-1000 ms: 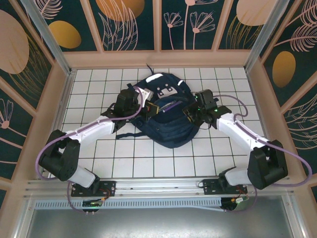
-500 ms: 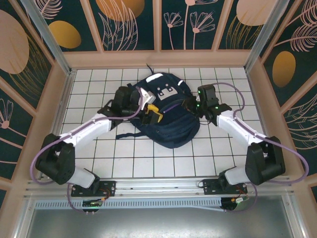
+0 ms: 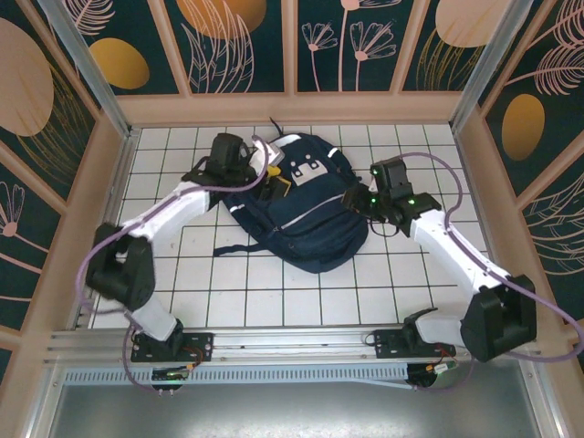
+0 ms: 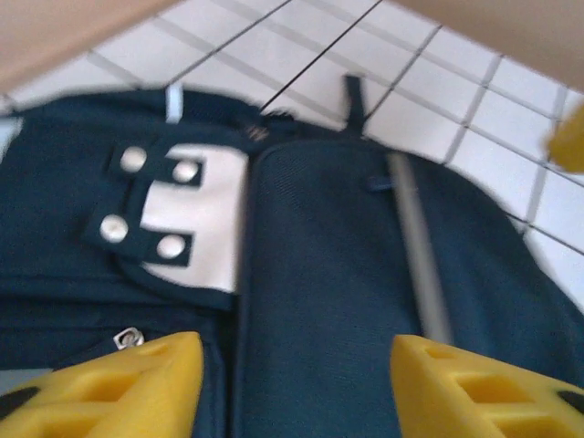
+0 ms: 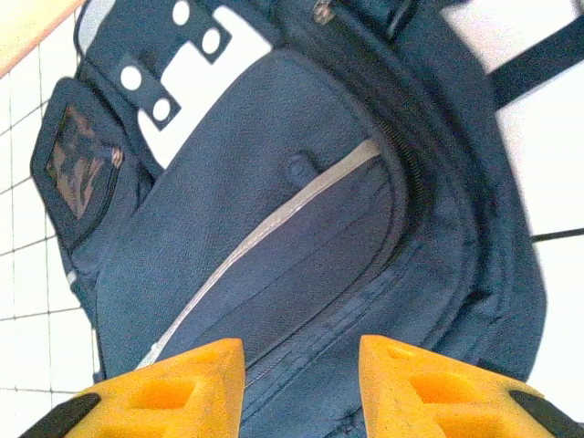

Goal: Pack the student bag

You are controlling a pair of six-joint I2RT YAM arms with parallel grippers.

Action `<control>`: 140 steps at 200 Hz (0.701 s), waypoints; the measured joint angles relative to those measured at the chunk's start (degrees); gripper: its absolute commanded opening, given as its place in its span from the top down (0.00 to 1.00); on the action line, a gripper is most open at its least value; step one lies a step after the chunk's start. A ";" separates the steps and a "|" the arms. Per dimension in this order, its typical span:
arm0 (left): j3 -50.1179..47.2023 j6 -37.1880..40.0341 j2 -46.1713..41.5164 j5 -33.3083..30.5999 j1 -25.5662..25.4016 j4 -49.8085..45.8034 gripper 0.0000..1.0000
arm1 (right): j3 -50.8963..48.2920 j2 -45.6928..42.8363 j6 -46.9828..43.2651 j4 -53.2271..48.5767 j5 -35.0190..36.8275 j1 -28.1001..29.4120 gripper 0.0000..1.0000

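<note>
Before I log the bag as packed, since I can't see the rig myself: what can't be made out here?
Student bag contents: every view, its fabric covers them.
Yellow blob: left wrist view, blurred, cut by the right edge.
Side pocket contents: right wrist view, too dim to read.
Right gripper touching the bag or not: top view, too small.

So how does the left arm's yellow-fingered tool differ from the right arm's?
The left arm's yellow-fingered tool has its fingers wide apart; the right arm's yellow-fingered tool shows a narrower gap. The left tool sits by the light grey patch of the large navy-blue fabric backpack; the right tool sits at its right side, facing the grey diagonal stripe. Both are open and empty.
</note>
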 measured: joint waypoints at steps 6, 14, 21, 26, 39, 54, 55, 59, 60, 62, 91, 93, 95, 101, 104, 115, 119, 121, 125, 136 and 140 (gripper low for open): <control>0.50 -0.68 2.36 -1.11 0.02 0.61 0.49 | 0.00 1.68 0.07 0.87 -0.59 0.09 0.74; 0.72 -1.46 5.38 -2.93 -0.07 1.22 0.49 | 0.00 3.76 -0.15 1.99 -1.03 0.11 0.78; 0.70 -1.81 7.21 -4.28 -0.09 1.29 0.49 | 0.00 5.77 -0.22 2.99 -1.20 0.11 0.81; 0.68 -1.92 8.39 -5.14 -0.09 1.18 0.50 | 0.00 7.17 -0.20 3.65 -1.20 0.11 0.83; -0.17 -2.19 10.08 -6.82 -0.24 1.36 0.50 | 0.09 11.15 -0.70 5.62 -1.18 0.04 0.86; -2.38 -2.36 9.53 -8.22 -1.03 2.14 0.51 | 0.55 15.80 -1.36 7.61 -1.25 -0.09 0.89; -2.56 -2.36 9.42 -8.33 -1.09 2.27 0.51 | 0.59 16.31 -1.57 7.65 -1.29 -0.13 0.89; -3.54 -2.34 8.92 -8.94 -1.46 2.93 0.51 | 0.79 17.33 -1.70 8.00 -1.22 -0.20 0.89; -3.72 -2.34 8.79 -9.03 -1.55 2.97 0.51 | 0.87 17.79 -1.84 8.20 -1.29 -0.24 0.89; -4.37 -2.34 8.35 -9.25 -1.79 3.28 0.51 | 1.01 18.51 -2.10 8.44 -1.46 -0.31 0.90; -16.72 -3.23 -0.17 -11.06 -5.29 6.60 0.52 | 3.76 25.79 -4.96 9.88 -3.85 -1.38 0.90; -17.79 -3.41 -1.03 -11.15 -5.57 6.75 0.52 | 3.96 26.03 -5.09 9.94 -3.96 -1.44 0.90; -18.51 -3.69 -1.66 -11.17 -5.77 6.95 0.52 | 4.31 26.38 -5.35 10.05 -4.24 -1.53 0.90; -21.16 -4.35 -3.89 -11.15 -6.29 7.48 0.53 | 5.22 27.12 -5.97 10.29 -4.76 -1.66 0.90; -22.51 -4.66 -5.07 -11.13 -6.51 7.74 0.54 | 5.86 27.69 -6.47 10.54 -5.25 -1.75 0.90; -26.38 -5.70 -9.53 -10.03 -7.28 7.23 0.54 | 7.98 29.77 -7.37 12.17 -6.38 -1.86 0.90; -27.36 -5.86 -10.80 -9.68 -7.52 7.02 0.54 | 8.81 30.64 -7.78 12.87 -6.93 -1.88 0.90; -27.87 -5.95 -11.72 -9.31 -7.76 6.78 0.53 | 9.25 31.10 -7.96 13.35 -7.21 -1.88 0.90; -28.70 -5.92 -13.18 -8.74 -8.15 6.32 0.53 | 10.16 32.06 -8.20 14.03 -7.78 -1.88 0.90; -29.88 -5.16 -16.98 -7.08 -9.22 4.55 0.51 | 12.72 34.69 -8.70 15.98 -9.09 -1.84 0.87; -30.01 -4.96 -18.08 -6.40 -9.55 3.80 0.51 | 13.77 35.65 -9.05 16.87 -9.46 -1.84 0.85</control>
